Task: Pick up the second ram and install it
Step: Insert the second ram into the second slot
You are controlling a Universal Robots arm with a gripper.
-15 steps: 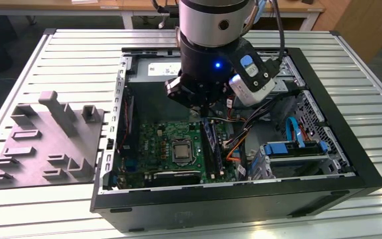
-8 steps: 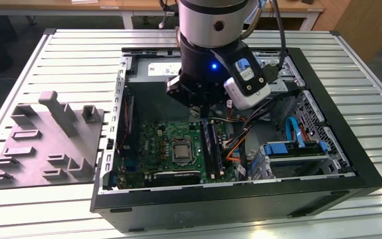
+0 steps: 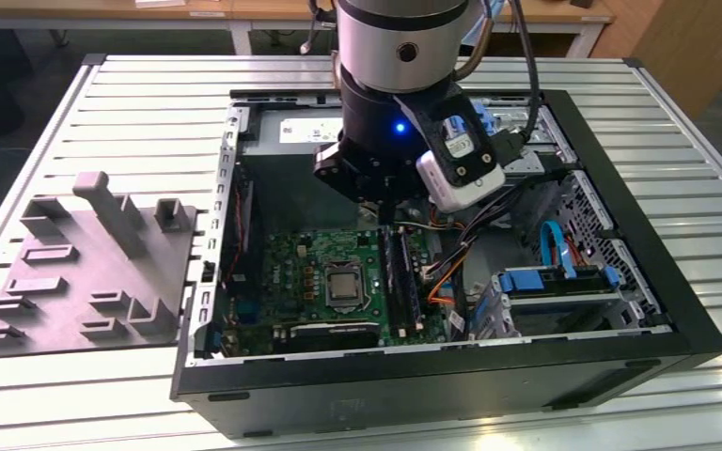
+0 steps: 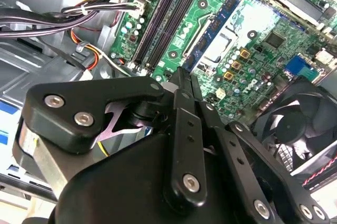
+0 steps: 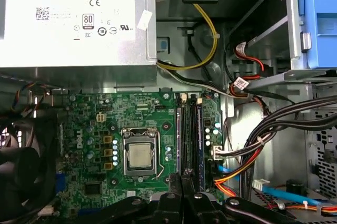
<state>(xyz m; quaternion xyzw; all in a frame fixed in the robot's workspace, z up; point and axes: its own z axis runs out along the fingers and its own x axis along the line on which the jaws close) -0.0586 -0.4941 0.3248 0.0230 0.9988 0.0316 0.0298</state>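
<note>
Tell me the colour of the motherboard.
The motherboard is green, best seen in the first wrist view.

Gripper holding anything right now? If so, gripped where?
Yes, a RAM stick, gripped at one end: the gripper is closed, with the stick between its fingertips, just above the RAM slots.

Silver arm [image 3: 399, 47], blue light [image 3: 398, 127], black screw-studded pincer [image 4: 183, 76].

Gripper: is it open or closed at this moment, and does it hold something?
Gripper: closed, above the memory slots; a RAM stick is held between its fingers.
</note>
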